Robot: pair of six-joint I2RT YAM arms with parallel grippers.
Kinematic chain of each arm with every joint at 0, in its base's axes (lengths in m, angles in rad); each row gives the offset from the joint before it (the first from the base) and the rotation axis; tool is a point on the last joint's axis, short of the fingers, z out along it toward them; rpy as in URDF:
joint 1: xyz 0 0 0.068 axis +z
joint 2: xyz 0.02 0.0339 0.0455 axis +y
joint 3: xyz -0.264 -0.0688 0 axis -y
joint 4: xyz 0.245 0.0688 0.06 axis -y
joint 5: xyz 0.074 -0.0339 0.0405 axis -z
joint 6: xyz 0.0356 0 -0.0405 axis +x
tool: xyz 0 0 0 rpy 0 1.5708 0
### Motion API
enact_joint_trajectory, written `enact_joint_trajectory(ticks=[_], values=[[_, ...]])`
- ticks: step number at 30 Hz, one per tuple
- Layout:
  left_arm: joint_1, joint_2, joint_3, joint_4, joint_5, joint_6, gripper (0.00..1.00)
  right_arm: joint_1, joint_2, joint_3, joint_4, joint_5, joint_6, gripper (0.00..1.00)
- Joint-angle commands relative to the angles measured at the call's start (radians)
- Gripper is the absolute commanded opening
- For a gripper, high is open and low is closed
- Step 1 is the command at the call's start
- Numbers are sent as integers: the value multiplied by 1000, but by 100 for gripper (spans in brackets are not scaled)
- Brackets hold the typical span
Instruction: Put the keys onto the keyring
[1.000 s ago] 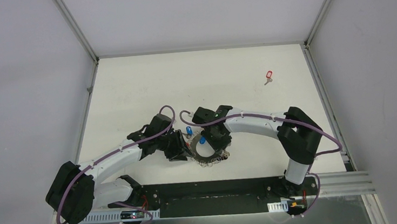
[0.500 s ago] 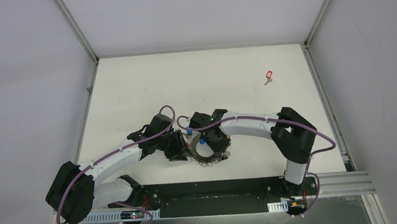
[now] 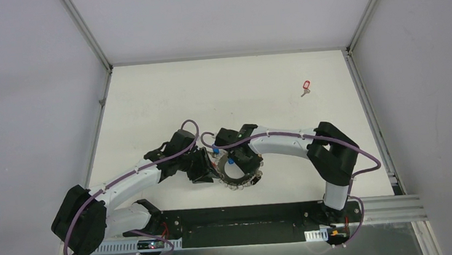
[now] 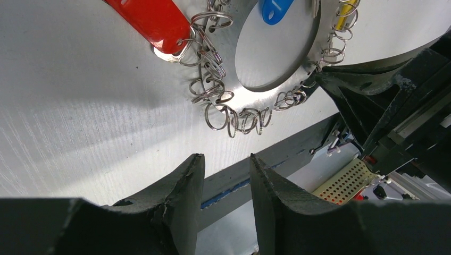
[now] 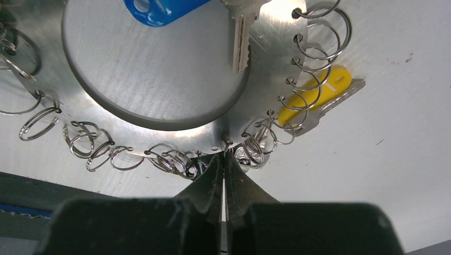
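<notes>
The keyring (image 3: 238, 177) lies flat between my two grippers, fringed with small split rings. A red-tagged key (image 4: 151, 18), a blue-tagged key (image 5: 159, 8) and a yellow-tagged key (image 5: 324, 90) lie at its rim. My right gripper (image 5: 223, 154) is shut, its tips pinched at the keyring's near rim (image 5: 268, 64) where a split ring hangs. My left gripper (image 4: 226, 157) is open and empty, just left of the keyring (image 4: 234, 101) and apart from it. Another red-tagged key (image 3: 306, 87) lies alone far to the right.
The black base rail (image 3: 243, 215) runs along the table's near edge, close in front of the keyring. Grey walls stand at the left, right and back of the white table (image 3: 147, 103).
My right arm has swung left and its gripper has shifted slightly, and the keyring has shifted a little with it. The left arm has not moved.
</notes>
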Motion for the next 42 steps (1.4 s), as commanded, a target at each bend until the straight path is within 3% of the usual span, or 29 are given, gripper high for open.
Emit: enact_joint_trajectory(ticks=[1,11,24,29,35,42], values=[[-10,-34,0,23,1,-3,38,6,-58,58,-46,29,-11,0],[-10,-106,46,-50,-23,63,38,-24,-190,132,-51,-105,-31,0],[-10,-384,193,-109,-89,297,42,-175,-402,117,94,-566,-149,0],[-10,-418,243,-100,-30,442,43,-194,-441,95,141,-648,-189,0],[-10,-424,274,-50,72,597,43,-216,-504,33,261,-681,-218,0],[-10,-481,191,203,194,701,43,-218,-603,-75,405,-770,-316,0]])
